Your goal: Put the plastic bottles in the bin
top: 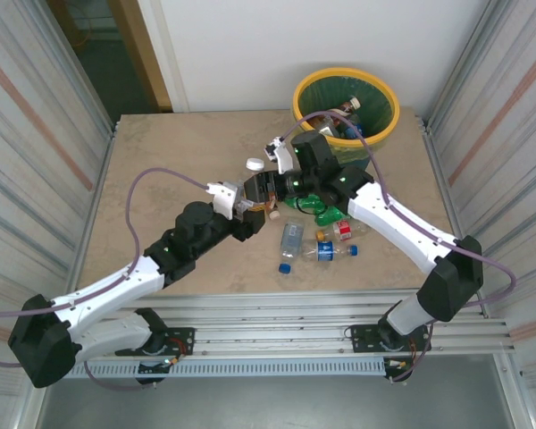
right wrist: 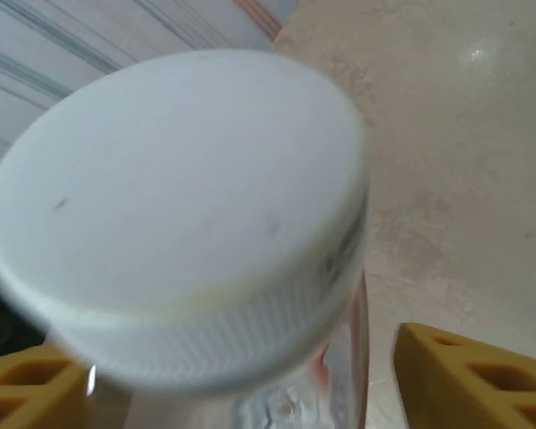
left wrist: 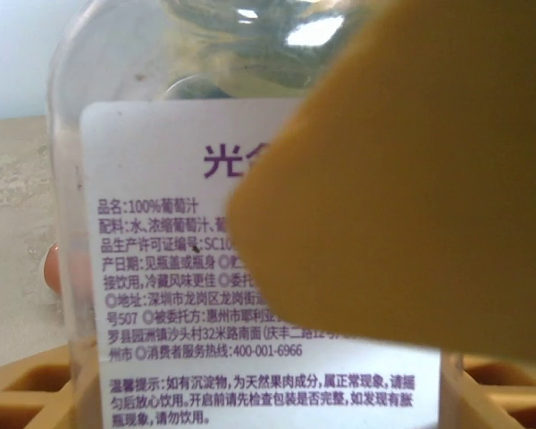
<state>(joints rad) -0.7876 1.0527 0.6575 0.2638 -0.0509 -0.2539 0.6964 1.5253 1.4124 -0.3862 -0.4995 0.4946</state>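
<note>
White-capped clear plastic bottle (right wrist: 183, 232) sits between the right gripper's (right wrist: 250, 384) jaws, grip impossible to tell; left gripper (left wrist: 268, 398) clamps a white-labelled clear bottle (left wrist: 161, 268).

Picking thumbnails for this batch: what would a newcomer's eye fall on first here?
The two grippers meeting mid-table: the left gripper holds a clear bottle with a white printed label, and the right gripper has its yellow fingers either side of a white cap that looms large in its wrist view. Behind them stands the yellow-rimmed bin, and loose bottles lie on the table nearer the arm bases.
</note>
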